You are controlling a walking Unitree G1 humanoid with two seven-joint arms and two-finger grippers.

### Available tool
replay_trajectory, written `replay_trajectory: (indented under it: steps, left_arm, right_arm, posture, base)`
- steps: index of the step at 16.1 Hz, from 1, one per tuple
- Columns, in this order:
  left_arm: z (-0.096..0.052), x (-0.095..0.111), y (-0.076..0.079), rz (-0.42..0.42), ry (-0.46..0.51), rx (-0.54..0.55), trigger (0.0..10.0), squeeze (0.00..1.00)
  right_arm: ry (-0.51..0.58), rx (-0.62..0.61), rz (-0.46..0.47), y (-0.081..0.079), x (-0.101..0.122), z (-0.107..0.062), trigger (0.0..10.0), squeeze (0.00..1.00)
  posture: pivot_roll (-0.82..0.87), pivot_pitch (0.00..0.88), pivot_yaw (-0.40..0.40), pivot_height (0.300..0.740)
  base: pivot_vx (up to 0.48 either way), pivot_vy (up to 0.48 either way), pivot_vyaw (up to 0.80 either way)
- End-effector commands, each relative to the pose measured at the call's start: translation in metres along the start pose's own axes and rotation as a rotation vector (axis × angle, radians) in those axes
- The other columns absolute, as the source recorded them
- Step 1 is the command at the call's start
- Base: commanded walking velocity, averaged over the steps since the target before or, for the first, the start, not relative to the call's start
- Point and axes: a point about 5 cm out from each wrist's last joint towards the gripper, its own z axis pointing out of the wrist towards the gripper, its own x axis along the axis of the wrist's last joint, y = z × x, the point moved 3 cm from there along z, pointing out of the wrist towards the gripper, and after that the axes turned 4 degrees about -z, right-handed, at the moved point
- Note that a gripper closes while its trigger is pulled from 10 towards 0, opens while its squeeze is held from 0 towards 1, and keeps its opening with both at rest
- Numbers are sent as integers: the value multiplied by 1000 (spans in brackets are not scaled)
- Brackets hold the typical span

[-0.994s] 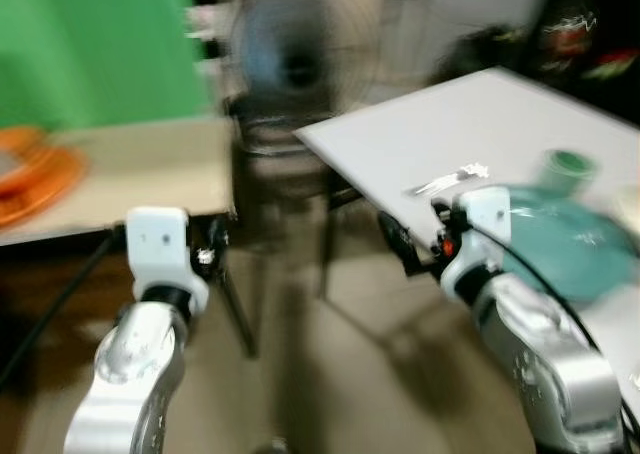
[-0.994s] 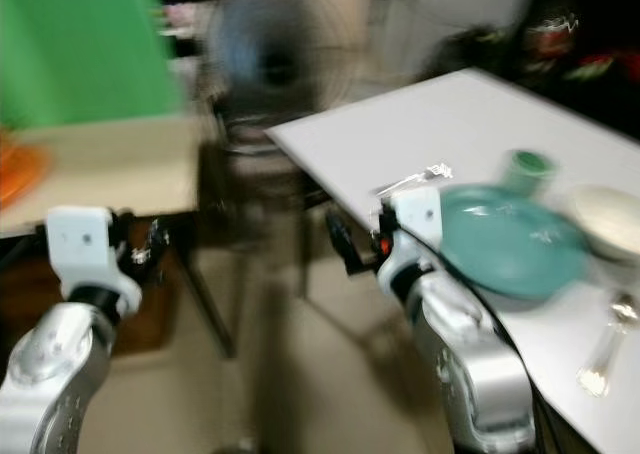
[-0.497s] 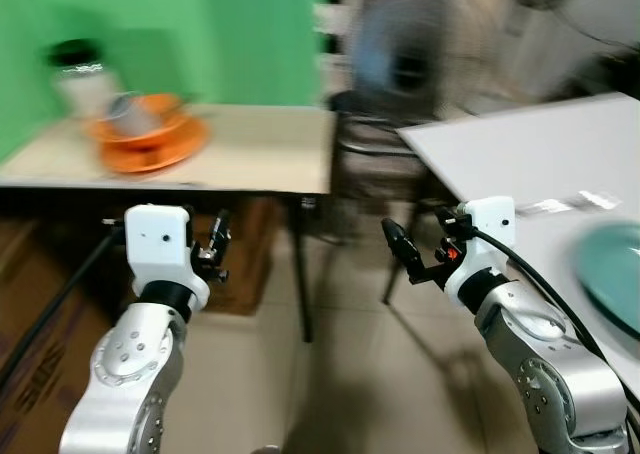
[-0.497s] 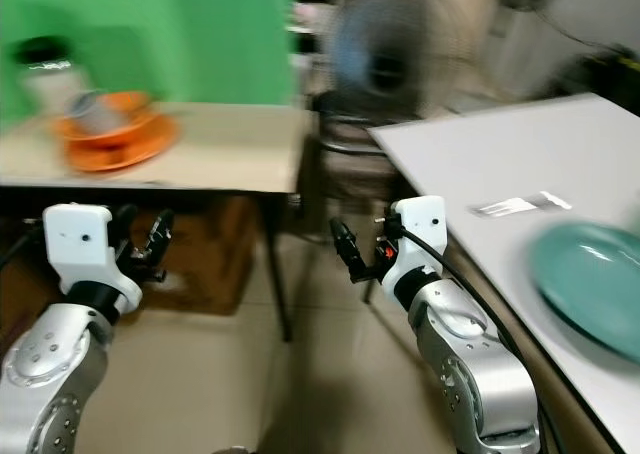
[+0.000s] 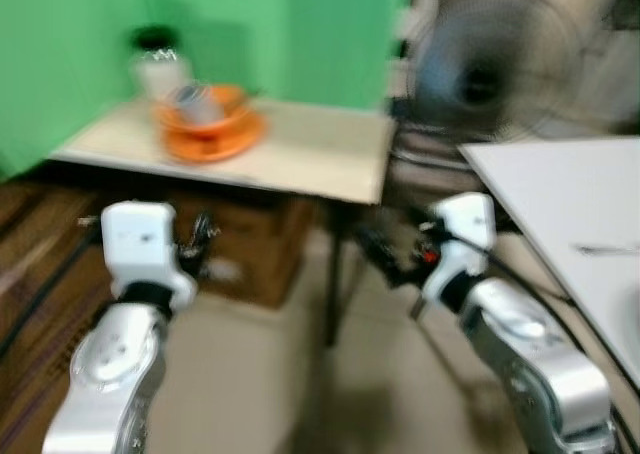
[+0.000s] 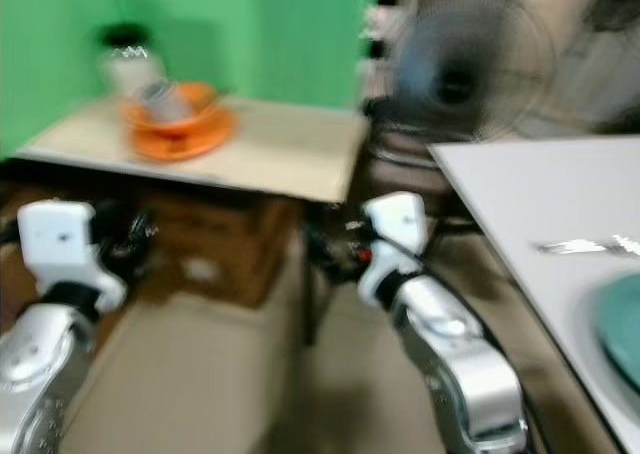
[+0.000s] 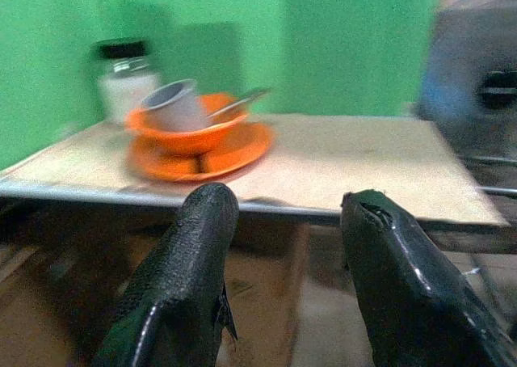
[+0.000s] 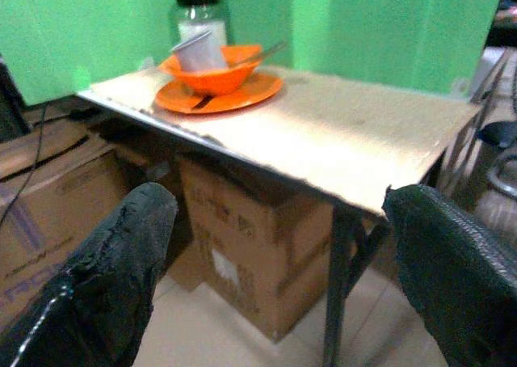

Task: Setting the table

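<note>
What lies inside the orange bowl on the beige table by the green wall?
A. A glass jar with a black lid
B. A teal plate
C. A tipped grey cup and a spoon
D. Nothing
C: the orange bowl holds a tipped grey cup and a spoon.
</note>
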Motion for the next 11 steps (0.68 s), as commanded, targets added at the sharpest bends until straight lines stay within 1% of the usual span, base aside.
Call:
replay_trajectory:
  steps: [1, 2, 3, 6, 8, 9, 11]
  left_arm:
    - [0, 3, 8, -10, 16, -33, 10000, 0]
    - [0, 3, 7, -9, 16, -32, 10000, 0]
    - [-1, 3, 7, -9, 16, -30, 10000, 0]
    - [-3, 2, 6, -7, 14, -29, 10000, 0]
    - [-3, 2, 6, -7, 12, -29, 10000, 0]
    - [-3, 2, 6, -7, 11, -29, 10000, 0]
    - [-5, -1, 2, -4, 1, -27, 10000, 0]
  right_arm:
    - [-1, -27, -44, 7, 1, -2, 10000, 275]
    - [-3, -25, -50, 6, 1, -2, 10000, 263]
    - [-2, -17, -55, 6, 1, -2, 10000, 0]
    - [5, 7, -67, 4, 1, -2, 10000, 0]
    - [10, 57, -102, -3, 2, -2, 10000, 0]
    - [14, 66, -100, -4, 2, -2, 10000, 0]
    - [27, 74, -99, -8, 4, -2, 10000, 0]
  posture:
    - [-33, 0, -9, 740]
    - [-33, 0, -9, 740]
    - [-31, 0, -12, 740]
    - [-28, 0, -14, 740]
    - [-27, 0, -14, 740]
    - [-27, 0, -11, 740]
    - [-33, 0, 18, 740]
  base:
    - [262, 0, 0]
    - [262, 0, 0]
    - [262, 0, 0]
    - [264, 0, 0]
    - [262, 0, 0]
    - [266, 0, 513]
    - [262, 0, 800]
